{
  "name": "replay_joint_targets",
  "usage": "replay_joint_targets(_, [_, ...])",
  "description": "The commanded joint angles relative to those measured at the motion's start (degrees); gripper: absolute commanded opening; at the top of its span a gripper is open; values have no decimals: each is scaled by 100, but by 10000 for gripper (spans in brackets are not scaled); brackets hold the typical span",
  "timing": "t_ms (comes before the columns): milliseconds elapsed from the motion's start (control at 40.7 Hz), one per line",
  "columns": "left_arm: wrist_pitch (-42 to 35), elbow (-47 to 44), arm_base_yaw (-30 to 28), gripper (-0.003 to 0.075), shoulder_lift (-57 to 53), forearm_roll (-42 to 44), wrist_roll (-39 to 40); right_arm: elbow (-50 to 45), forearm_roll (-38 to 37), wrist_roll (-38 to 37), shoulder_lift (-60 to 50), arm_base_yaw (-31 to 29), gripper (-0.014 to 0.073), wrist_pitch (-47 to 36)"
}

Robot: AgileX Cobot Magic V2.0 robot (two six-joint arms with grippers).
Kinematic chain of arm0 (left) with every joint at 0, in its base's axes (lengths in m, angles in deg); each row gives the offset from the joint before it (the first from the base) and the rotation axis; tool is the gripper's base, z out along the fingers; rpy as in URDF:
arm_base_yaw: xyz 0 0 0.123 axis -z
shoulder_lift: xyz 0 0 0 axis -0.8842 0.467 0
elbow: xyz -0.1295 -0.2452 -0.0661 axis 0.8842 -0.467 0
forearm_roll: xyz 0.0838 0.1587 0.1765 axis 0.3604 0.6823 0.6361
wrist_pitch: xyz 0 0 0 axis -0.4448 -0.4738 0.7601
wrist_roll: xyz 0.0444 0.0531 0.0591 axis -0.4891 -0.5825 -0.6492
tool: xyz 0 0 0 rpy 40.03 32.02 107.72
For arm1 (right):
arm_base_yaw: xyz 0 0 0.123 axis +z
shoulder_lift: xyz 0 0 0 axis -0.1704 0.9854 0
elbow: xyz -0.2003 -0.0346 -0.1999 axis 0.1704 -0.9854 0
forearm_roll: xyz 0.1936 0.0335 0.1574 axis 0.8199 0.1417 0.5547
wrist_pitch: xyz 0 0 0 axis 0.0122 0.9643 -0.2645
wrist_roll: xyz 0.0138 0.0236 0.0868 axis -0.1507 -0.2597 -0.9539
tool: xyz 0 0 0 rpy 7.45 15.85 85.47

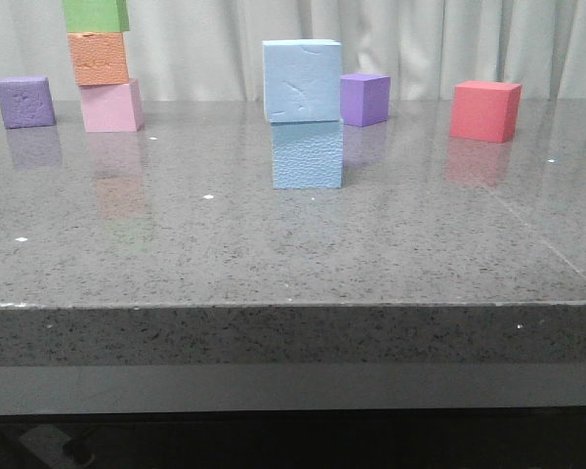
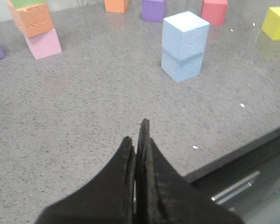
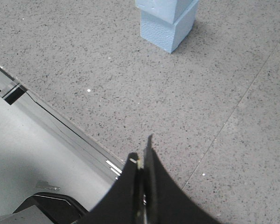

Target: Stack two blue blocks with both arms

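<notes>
Toward the back of the worktop [image 1: 273,244], midway between its side edges, two blue blocks stand stacked: upper block [image 1: 302,80] on lower block [image 1: 308,153], the top one set slightly askew. Left gripper [image 2: 139,140] hangs well above the front part of the worktop, fingers pressed together, holding nothing. Right gripper [image 3: 142,156] hangs above the front edge, fingers likewise closed and empty. Both sit well apart from the stack. Blocks are pale foam cubes, faces pebbled; the worktop is speckled grey stone, glossy enough to mirror them.
</notes>
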Motion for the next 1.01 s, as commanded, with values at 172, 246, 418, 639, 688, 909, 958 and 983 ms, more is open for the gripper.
replay_joint_targets(172, [-1986,-1365,-1396,-20,-905,153,-2,146,38,56,-40,0,-119,-309])
replay_joint_targets(246, [-2401,-1884,-1798,-20,-1163,153,-2,146,38,56,-40,0,-119,-309])
replay_joint_targets(418, [-3232,-2953,-2388,-20,-1767,123,-2,146,38,56,-40,0,-119,-309])
replay_joint_targets(639, [-4191,-3973,-2490,-20,-2465,-47,-2,146,38,56,-40,0,-119,-306])
replay_joint_targets(688, [-4548,-4161,-2490,-20,-2453,-96,-2,146,38,56,-40,0,-119,-306])
replay_joint_targets(909, [-4785,-4381,-2490,-20,-2456,-287,-2,146,38,56,-40,0,-119,-308])
replay_joint_targets(958, [-4798,-4381,-2490,-20,-2456,-287,-2,146,38,56,-40,0,-119,-304])
replay_joint_targets(983, [-4813,-4381,-2490,-20,-2456,-287,-2,146,38,56,-40,0,-119,-304])
